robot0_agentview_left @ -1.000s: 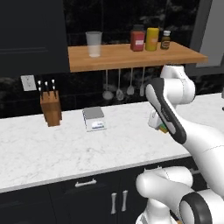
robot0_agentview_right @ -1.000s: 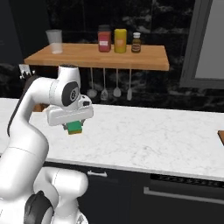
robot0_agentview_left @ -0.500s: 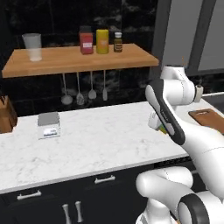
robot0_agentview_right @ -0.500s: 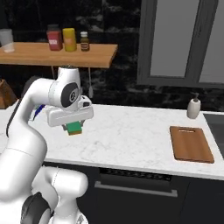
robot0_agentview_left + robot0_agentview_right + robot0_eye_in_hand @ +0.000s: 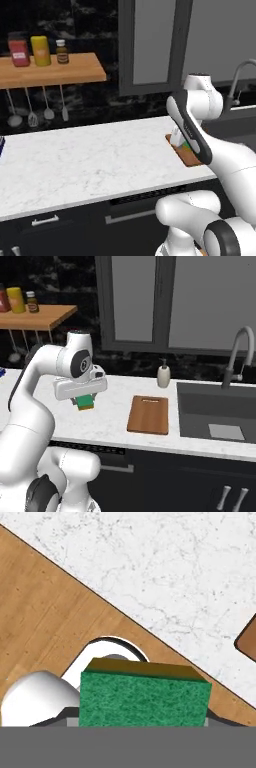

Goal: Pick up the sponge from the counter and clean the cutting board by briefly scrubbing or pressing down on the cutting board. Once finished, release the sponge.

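Observation:
My gripper (image 5: 84, 397) is shut on the sponge (image 5: 85, 402), a small green-and-yellow block hanging below the hand, just in front of the white marble counter (image 5: 112, 423). In the hand view the sponge (image 5: 145, 697) shows its green face between the fingers, beside the counter's front edge. The brown wooden cutting board (image 5: 148, 414) lies flat on the counter to the right of the gripper, apart from the sponge. A corner of the cutting board (image 5: 248, 637) shows at the hand view's right edge. In the left base view the cutting board (image 5: 186, 159) lies partly behind my forearm.
A white soap bottle (image 5: 163, 375) stands behind the board. A dark sink (image 5: 220, 416) with a grey faucet (image 5: 239, 351) lies right of the board. A wooden wall shelf (image 5: 50, 70) with jars hangs at the left, utensils beneath. Wooden floor (image 5: 45, 627) shows past the counter's edge.
The base has driven to the right, so the whole scene slid left; the cutting board, soap bottle and sink came into view. The sponge stays held in the gripper.

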